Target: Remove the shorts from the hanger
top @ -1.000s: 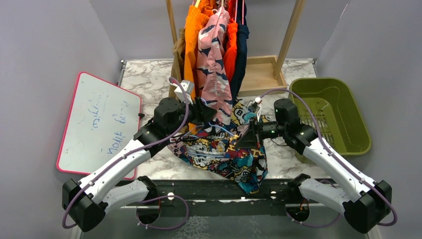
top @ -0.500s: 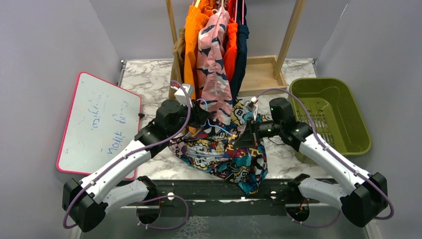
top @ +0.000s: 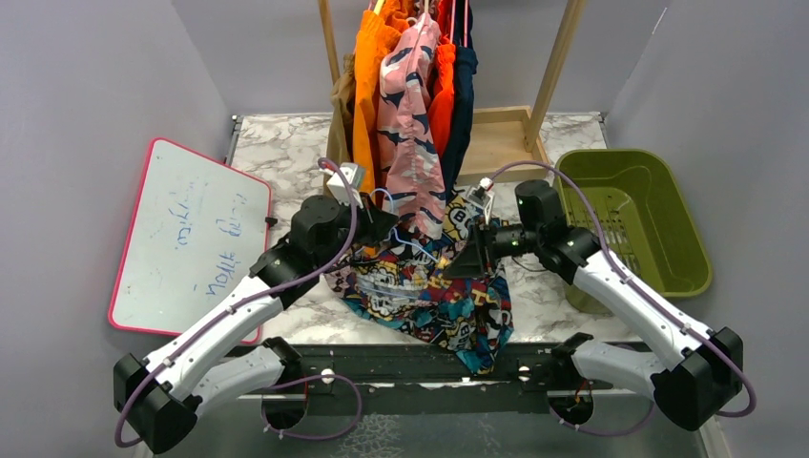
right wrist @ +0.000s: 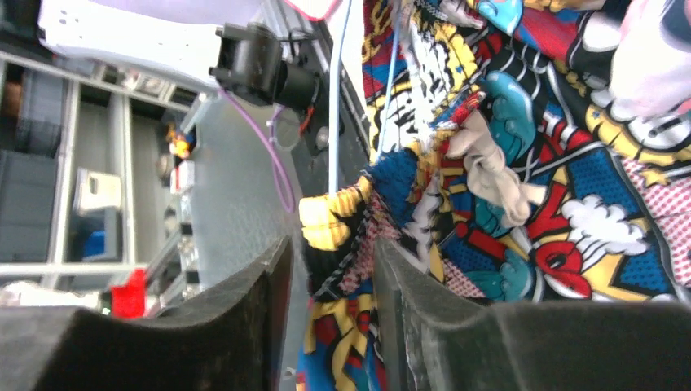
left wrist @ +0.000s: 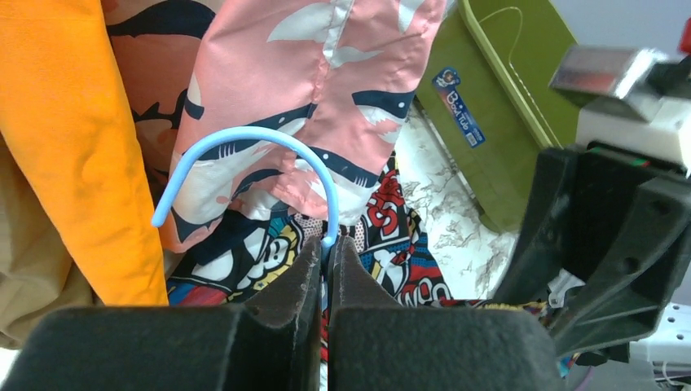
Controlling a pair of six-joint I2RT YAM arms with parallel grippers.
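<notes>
Comic-print shorts (top: 429, 296) hang above the marble table (top: 286, 143) between your arms; your left gripper (left wrist: 326, 254) has just pinched shut on the blue hanger hook (left wrist: 244, 140); your right gripper (right wrist: 332, 285) has parted narrowly, fabric loose between its jaws; separation appears ready to begin.

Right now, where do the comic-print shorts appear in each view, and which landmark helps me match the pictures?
Top external: comic-print shorts lie just below centre.
Left wrist: lower centre, behind the left gripper pinching the blue hanger, below the pink shorts.
Right wrist: filling the right half, a fold between the fingers of the right gripper.
Shared landmark: the pink shorts appear just above them in the top and left wrist views.
</notes>
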